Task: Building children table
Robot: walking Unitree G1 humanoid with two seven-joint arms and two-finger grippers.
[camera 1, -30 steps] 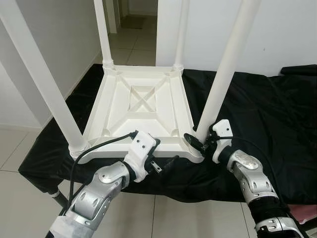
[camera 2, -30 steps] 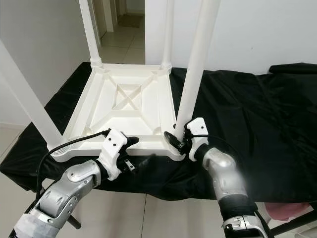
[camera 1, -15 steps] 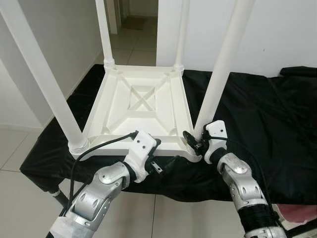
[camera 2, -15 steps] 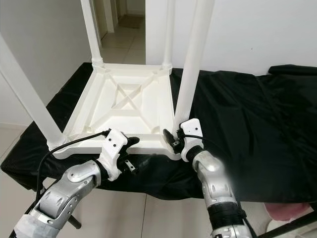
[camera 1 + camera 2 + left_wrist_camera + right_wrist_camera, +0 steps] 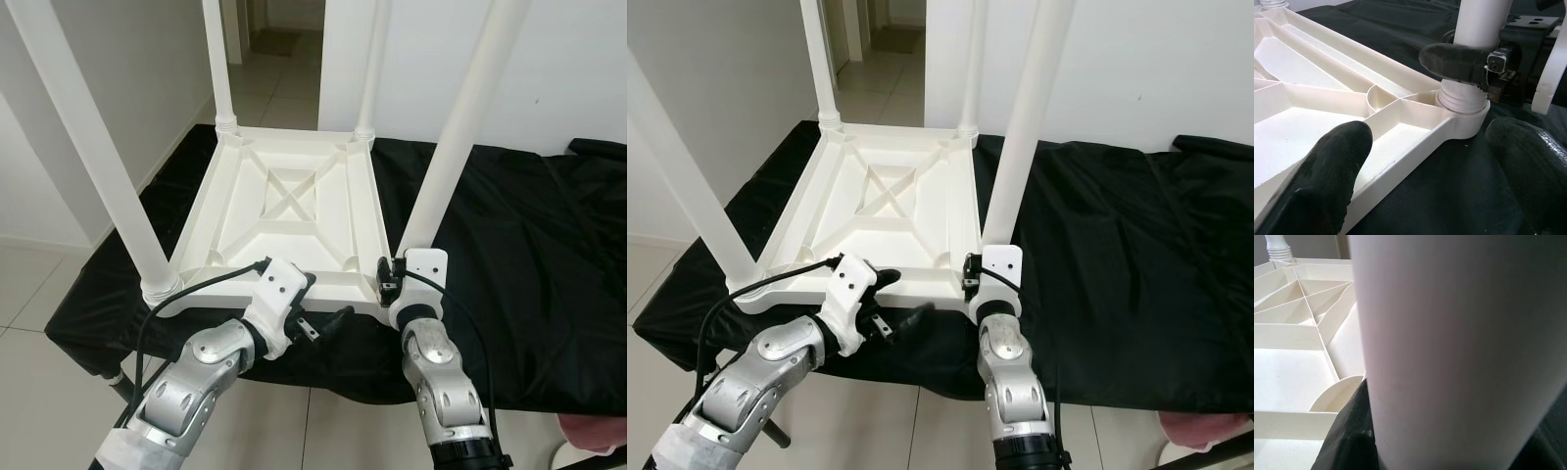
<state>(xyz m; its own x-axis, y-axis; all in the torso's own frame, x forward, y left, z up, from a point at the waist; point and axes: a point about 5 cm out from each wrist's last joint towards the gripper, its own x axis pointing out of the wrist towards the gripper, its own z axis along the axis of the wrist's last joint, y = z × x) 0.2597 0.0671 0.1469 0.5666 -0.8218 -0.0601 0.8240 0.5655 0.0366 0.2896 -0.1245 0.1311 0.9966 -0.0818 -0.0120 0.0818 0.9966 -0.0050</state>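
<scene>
Right gripper (image 5: 1462, 61) now squarely in front of leg (image 5: 460, 132)

Table top (image 5: 284, 211): plain cream-white plastic, ribbed underside, no pattern.
Legs (image 5: 460, 137): four, same plain white.
Cloth (image 5: 519, 235): solid black, unpatterned.
Left gripper (image 5: 323, 318): black fingers (image 5: 1327, 181), white housing, silver arm, black cable (image 5: 196, 289).
Right gripper (image 5: 392, 279): black fingers (image 5: 1454, 61), white housing, silver arm.
Floor (image 5: 39, 284): pale off-white tiles with thin grey joints.
Walls (image 5: 578, 59): plain white.
Pink object (image 5: 593, 431): dusty pink, at the near right edge; what it is cannot be told.
</scene>
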